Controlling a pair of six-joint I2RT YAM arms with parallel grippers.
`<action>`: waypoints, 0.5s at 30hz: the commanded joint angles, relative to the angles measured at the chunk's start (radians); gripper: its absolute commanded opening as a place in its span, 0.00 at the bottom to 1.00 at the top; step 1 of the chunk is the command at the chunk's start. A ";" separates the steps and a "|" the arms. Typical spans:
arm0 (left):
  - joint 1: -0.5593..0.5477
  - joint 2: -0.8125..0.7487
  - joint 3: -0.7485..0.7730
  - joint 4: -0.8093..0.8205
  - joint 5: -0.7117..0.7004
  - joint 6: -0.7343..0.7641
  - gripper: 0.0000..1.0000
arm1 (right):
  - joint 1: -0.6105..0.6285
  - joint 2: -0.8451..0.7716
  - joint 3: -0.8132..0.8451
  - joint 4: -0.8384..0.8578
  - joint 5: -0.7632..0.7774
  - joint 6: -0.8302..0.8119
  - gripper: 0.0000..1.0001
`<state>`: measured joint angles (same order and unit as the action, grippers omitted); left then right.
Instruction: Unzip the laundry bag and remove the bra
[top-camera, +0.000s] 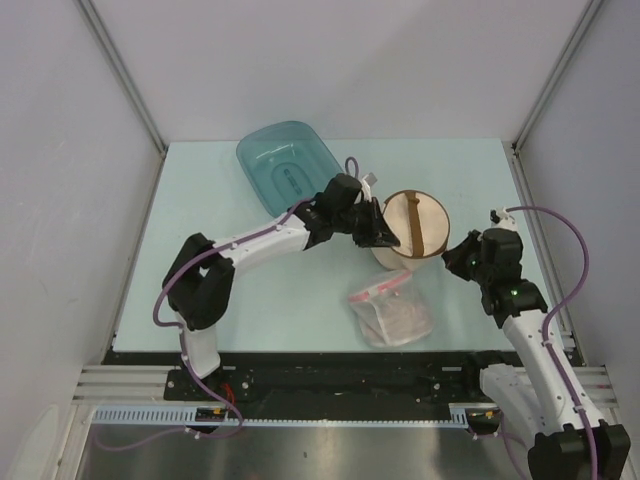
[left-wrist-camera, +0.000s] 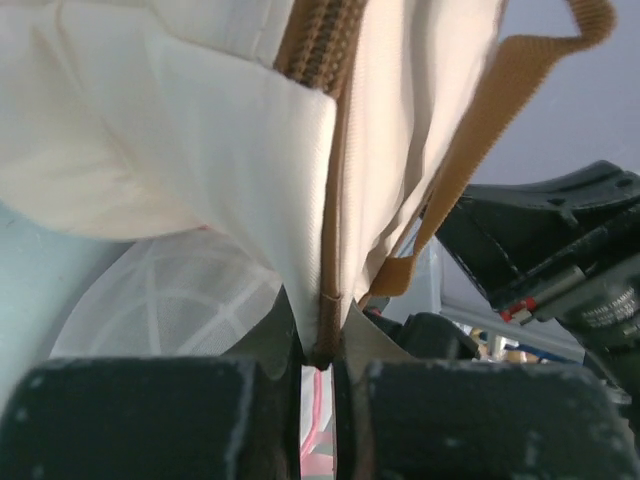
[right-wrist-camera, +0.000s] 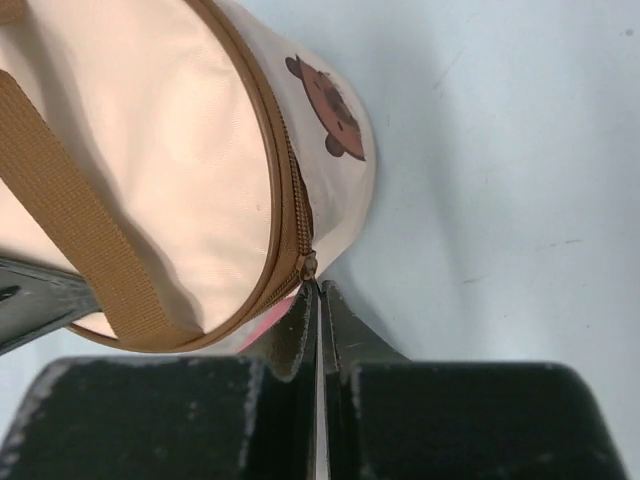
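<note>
The laundry bag (top-camera: 415, 225) is a round beige case with a brown strap, standing at the table's middle right. It fills the left wrist view (left-wrist-camera: 200, 120) and shows in the right wrist view (right-wrist-camera: 150, 150), where its brown zip (right-wrist-camera: 290, 190) runs closed. My left gripper (top-camera: 383, 236) is shut on the bag's brown zip seam (left-wrist-camera: 330, 250) at its left edge (left-wrist-camera: 320, 358). My right gripper (top-camera: 456, 254) is at the bag's right edge, jaws shut (right-wrist-camera: 318, 292) on the zip pull (right-wrist-camera: 310, 264). The bra is hidden.
A teal tub (top-camera: 288, 163) lies at the back, left of the bag. A clear plastic bag with a pink zip strip (top-camera: 392, 308) lies just in front of the laundry bag. Grey walls close in the pale table (top-camera: 200, 200).
</note>
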<state>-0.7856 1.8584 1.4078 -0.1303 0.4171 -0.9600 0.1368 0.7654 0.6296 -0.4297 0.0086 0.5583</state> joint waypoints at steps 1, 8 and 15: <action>0.072 -0.012 0.147 -0.172 -0.006 0.228 0.00 | -0.089 0.002 0.030 -0.035 -0.021 -0.046 0.00; 0.085 0.050 0.353 -0.337 -0.063 0.375 0.00 | 0.036 -0.104 0.032 -0.069 -0.018 -0.084 0.00; 0.106 0.070 0.442 -0.443 -0.055 0.467 0.00 | 0.020 -0.084 0.091 -0.104 0.004 -0.043 0.61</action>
<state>-0.7471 1.9442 1.7851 -0.5282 0.4240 -0.6067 0.1852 0.6754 0.6548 -0.4606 -0.0330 0.5262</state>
